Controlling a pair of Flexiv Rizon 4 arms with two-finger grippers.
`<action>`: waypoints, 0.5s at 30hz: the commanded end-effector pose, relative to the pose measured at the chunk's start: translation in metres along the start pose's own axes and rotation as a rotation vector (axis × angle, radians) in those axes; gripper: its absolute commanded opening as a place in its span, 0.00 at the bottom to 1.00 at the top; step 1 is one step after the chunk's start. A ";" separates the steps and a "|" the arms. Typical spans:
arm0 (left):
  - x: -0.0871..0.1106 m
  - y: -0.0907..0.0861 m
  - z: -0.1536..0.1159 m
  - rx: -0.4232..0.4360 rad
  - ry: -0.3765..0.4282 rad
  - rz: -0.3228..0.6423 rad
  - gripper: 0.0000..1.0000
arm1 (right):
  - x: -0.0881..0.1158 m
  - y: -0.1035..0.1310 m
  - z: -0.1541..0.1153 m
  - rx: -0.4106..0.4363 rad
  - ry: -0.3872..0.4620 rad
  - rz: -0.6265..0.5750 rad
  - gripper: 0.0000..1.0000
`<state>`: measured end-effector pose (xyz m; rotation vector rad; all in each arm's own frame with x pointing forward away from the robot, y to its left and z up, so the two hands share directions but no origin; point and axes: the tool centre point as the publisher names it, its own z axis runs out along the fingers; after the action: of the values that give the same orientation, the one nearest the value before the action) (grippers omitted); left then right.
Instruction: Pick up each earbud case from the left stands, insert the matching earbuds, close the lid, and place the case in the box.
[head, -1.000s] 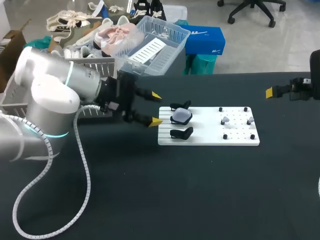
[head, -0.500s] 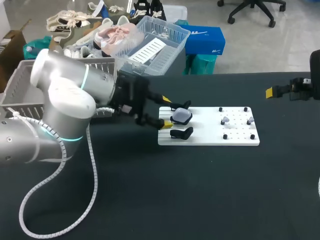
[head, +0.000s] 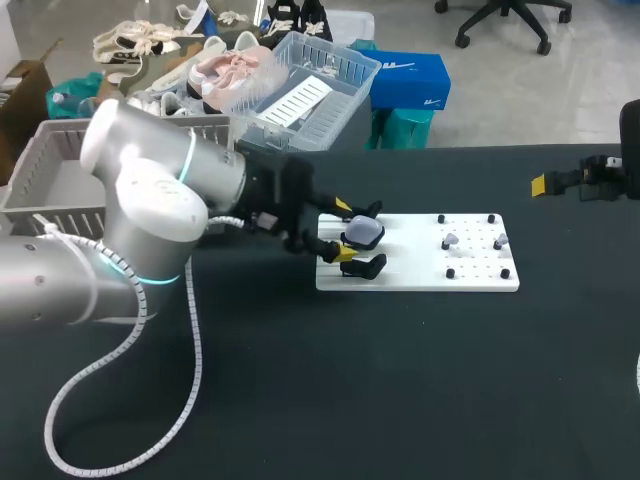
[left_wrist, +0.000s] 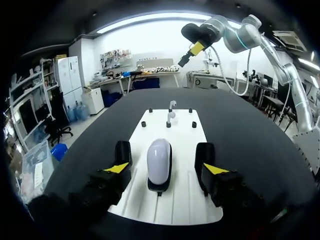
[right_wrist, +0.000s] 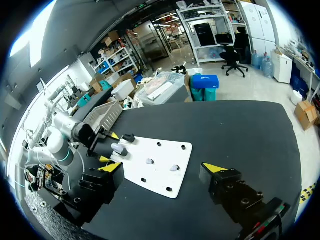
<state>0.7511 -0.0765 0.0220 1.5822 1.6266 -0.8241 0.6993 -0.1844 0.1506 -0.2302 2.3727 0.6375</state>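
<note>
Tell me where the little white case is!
In the head view the white case sits on the middle black stand at the white board's left end, between the open fingers of the left tool.

One earbud case (head: 362, 233), three black stands (head: 365, 266), apparently two earbuds (head: 450, 240), one white board (head: 410, 276).

The black counter (head: 400, 380) carries a white board (head: 410, 250) lying flat near its far edge, and a grey basket (head: 60, 190) at its far left corner.
</note>
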 end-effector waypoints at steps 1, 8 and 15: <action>0.000 0.006 0.005 0.005 0.008 -0.012 0.78 | 0.000 -0.001 0.000 -0.004 0.001 -0.001 1.00; -0.001 0.009 0.005 0.006 0.011 -0.033 0.93 | 0.000 -0.001 0.000 -0.004 0.001 -0.001 1.00; -0.001 0.009 0.005 0.012 0.019 -0.061 0.82 | 0.000 -0.001 0.000 -0.004 0.001 -0.001 1.00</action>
<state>0.7569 -0.0793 0.0199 1.5511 1.6902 -0.8503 0.6993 -0.1844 0.1506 -0.2302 2.3727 0.6376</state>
